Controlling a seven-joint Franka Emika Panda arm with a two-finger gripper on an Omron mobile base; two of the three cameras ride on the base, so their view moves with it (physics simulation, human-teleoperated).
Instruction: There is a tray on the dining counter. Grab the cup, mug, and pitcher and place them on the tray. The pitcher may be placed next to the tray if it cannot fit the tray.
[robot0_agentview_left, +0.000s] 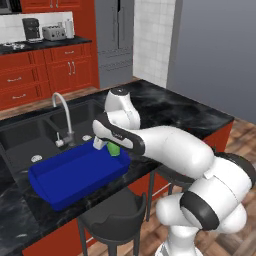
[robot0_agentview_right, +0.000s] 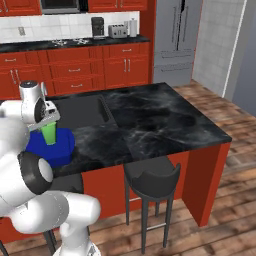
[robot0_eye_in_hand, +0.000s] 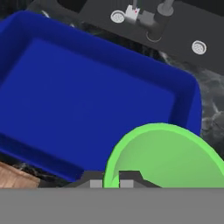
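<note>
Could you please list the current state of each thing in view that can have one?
Small bright green handleless cup: upright, empty, rim pinched by the tool, held over the tray's corner.
Bright blue rectangular plastic tray: empty, on the black marble-veined dining counter.
Tool: shut on the cup's rim.
Curved silver faucet: no water running.

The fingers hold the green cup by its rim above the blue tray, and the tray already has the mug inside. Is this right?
Not quite. The fingers do hold the cup by its rim above the tray, but the tray has nothing inside yet; the hand view shows its bare blue floor, no mug.
</note>
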